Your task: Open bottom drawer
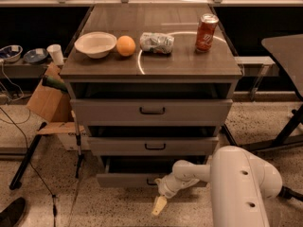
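The bottom drawer (pixel 125 179) is the lowest of three grey drawers in the cabinet. It stands pulled out a little, with a dark gap above its low front, and its small dark handle (pixel 150 181) sits at the centre. My gripper (pixel 159 205) hangs just below and in front of the handle, close to the floor, pointing down to the left. My white arm (pixel 241 188) reaches in from the lower right and covers the drawer's right end. The middle drawer (pixel 154 145) and top drawer (pixel 151 110) are above it.
On the cabinet top are a white bowl (pixel 95 43), an orange (pixel 126 46), a crumpled bag (pixel 156 42) and a red can (pixel 206 32). A cardboard box (pixel 49 98) and a black stand leg (pixel 26 160) are at the left. A dark table (pixel 286 48) is at the right.
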Robot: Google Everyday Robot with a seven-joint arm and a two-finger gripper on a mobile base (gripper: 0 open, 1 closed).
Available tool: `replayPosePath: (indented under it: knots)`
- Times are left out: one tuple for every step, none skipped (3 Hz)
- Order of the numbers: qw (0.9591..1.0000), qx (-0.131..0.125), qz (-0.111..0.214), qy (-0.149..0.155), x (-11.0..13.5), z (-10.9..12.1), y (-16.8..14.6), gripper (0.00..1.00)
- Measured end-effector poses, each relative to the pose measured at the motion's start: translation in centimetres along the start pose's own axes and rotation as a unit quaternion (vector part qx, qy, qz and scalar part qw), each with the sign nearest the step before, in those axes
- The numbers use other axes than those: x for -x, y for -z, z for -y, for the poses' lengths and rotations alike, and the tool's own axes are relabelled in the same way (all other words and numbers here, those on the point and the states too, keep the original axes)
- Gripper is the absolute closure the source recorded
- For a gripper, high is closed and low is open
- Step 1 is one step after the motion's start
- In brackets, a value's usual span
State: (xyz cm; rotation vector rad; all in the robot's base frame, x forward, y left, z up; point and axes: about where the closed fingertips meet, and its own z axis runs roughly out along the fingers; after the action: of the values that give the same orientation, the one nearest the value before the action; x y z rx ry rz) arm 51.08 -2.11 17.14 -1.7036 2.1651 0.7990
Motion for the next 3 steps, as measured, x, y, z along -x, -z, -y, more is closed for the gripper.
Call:
replayPosePath:
  knots:
    - [0.9988, 0.036, -0.011, 0.031, -1.0, -2.9, 0.3, 0.00]
    - [0.9952, 0.069, -0.025, 0.066, -1.2, -5.4, 0.9, 0.00]
    - [0.9906, 0.093, -0.041, 0.091, -1.0, -7.0, 1.7, 0.00]
